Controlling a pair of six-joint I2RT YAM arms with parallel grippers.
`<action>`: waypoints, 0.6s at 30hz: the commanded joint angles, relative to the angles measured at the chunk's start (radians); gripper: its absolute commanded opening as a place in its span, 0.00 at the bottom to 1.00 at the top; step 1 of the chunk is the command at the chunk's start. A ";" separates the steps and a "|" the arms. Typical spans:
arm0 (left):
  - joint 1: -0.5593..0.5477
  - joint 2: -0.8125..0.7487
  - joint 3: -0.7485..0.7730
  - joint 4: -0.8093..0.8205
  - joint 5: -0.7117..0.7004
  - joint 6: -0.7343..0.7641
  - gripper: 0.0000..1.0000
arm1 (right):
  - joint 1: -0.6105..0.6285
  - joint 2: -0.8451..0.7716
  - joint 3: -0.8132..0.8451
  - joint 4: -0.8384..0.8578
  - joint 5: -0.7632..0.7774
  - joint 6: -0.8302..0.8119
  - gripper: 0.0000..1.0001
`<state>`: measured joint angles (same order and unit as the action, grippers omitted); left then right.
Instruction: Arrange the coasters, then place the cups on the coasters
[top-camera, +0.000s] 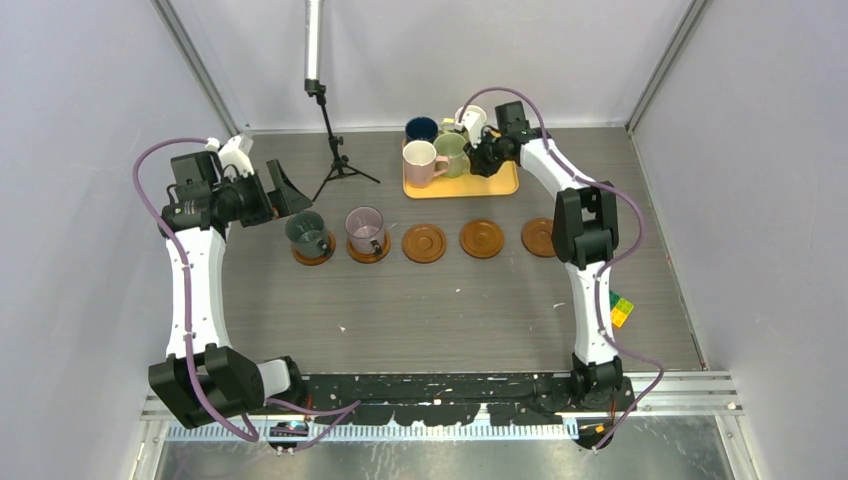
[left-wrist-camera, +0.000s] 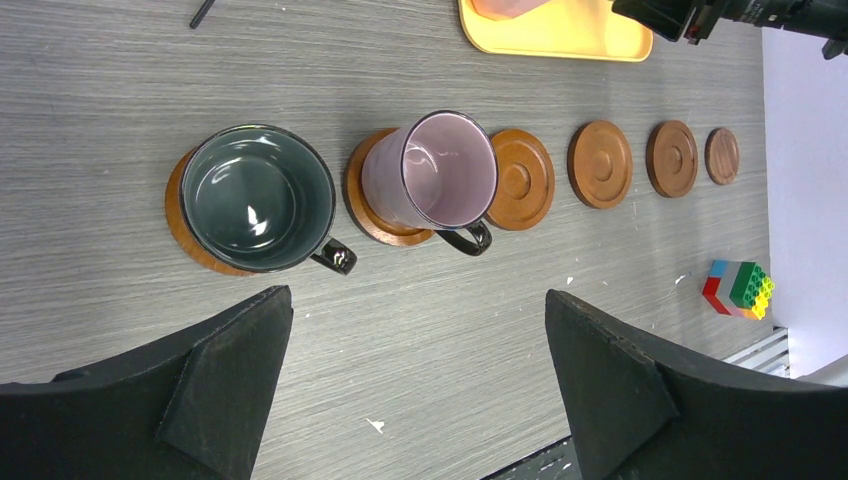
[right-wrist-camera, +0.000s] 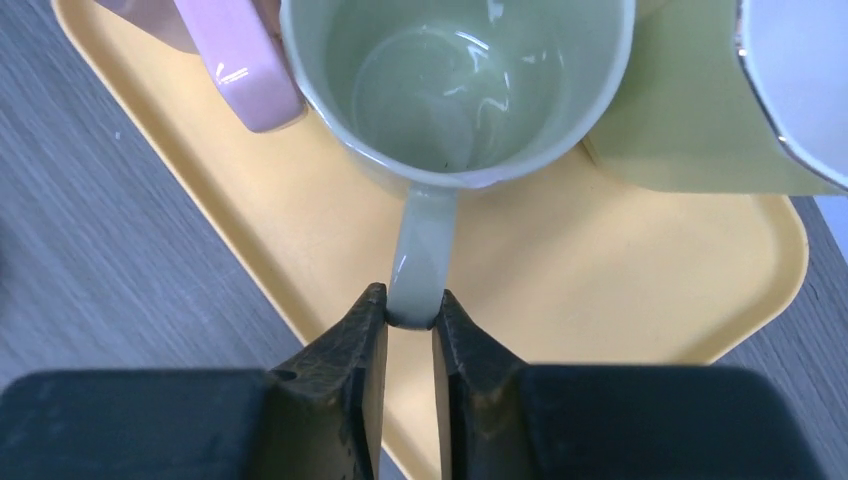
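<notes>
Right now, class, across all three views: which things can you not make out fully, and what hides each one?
Top view: the right arm hides the darkest coaster; only the left wrist view shows it.
Top view: the right gripper covers the handle of the light green cup, hiding the grip.
Right wrist view: top and right edges cut off the pale yellow cup.
Left wrist view: the top edge cuts off the pink cup.

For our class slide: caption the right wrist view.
Right pincer pinching the handle of the light green cup on the yellow tray.
</notes>
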<state>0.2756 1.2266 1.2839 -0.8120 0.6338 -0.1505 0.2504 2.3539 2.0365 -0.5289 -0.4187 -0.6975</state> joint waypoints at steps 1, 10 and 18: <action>0.005 -0.004 0.008 0.033 0.029 -0.007 1.00 | -0.023 -0.109 0.019 -0.003 -0.067 0.109 0.20; 0.005 -0.004 0.010 0.029 0.033 -0.003 1.00 | -0.031 -0.111 0.025 -0.105 -0.043 0.081 0.15; 0.006 -0.004 0.016 0.023 0.028 0.003 1.00 | -0.028 -0.039 0.121 -0.146 0.006 0.124 0.53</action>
<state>0.2764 1.2266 1.2839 -0.8116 0.6407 -0.1528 0.2195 2.3302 2.0483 -0.6514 -0.4309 -0.6056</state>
